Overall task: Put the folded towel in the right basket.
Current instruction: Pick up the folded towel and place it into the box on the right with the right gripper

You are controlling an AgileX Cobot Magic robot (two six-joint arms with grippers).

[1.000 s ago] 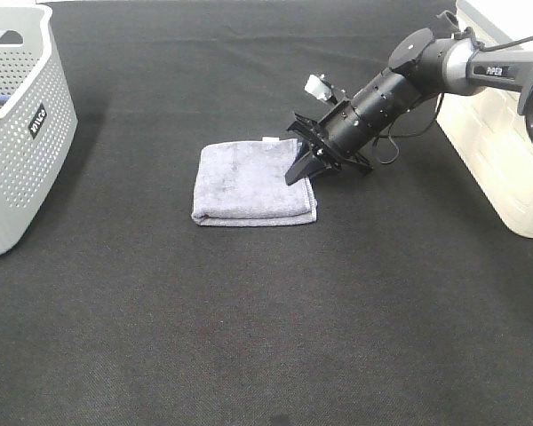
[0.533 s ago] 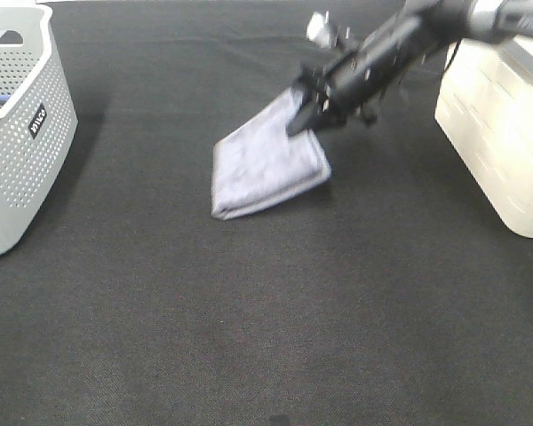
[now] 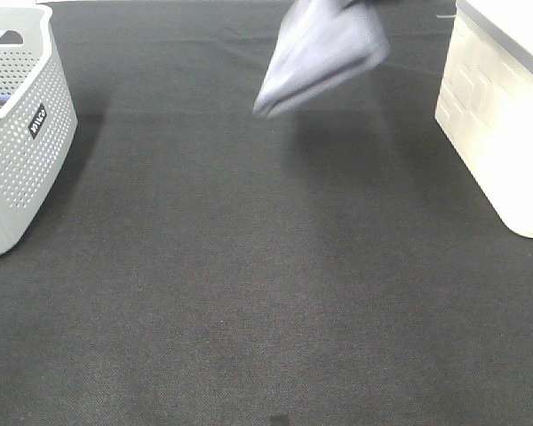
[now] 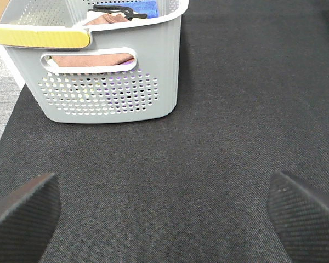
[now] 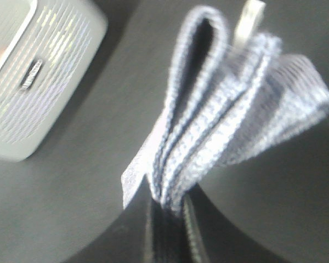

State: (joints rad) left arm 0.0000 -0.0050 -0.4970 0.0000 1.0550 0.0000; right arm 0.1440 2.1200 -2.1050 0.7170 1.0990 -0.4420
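The folded grey-lilac towel (image 3: pixel 321 51) hangs in the air at the top of the exterior high view, blurred, to the left of the cream right basket (image 3: pixel 502 133). The right arm is out of that view past the top edge. In the right wrist view my right gripper (image 5: pixel 167 211) is shut on one edge of the towel (image 5: pixel 230 120), whose folded layers fan out beyond the black fingers (image 5: pixel 194 235). My left gripper (image 4: pixel 164 219) is open and empty, high over the black mat, with its fingertips (image 4: pixel 22 213) wide apart.
The grey perforated left basket (image 3: pixel 18 133) stands at the far left; the left wrist view shows its wall (image 4: pixel 104 93) with brown and blue cloths inside. It also shows in the right wrist view (image 5: pixel 27 82). A black mat (image 3: pixel 249 293) covers the table.
My right gripper has lifted the towel off the mat and carried it up and to the right. The arm has left the exterior high view past the top edge.
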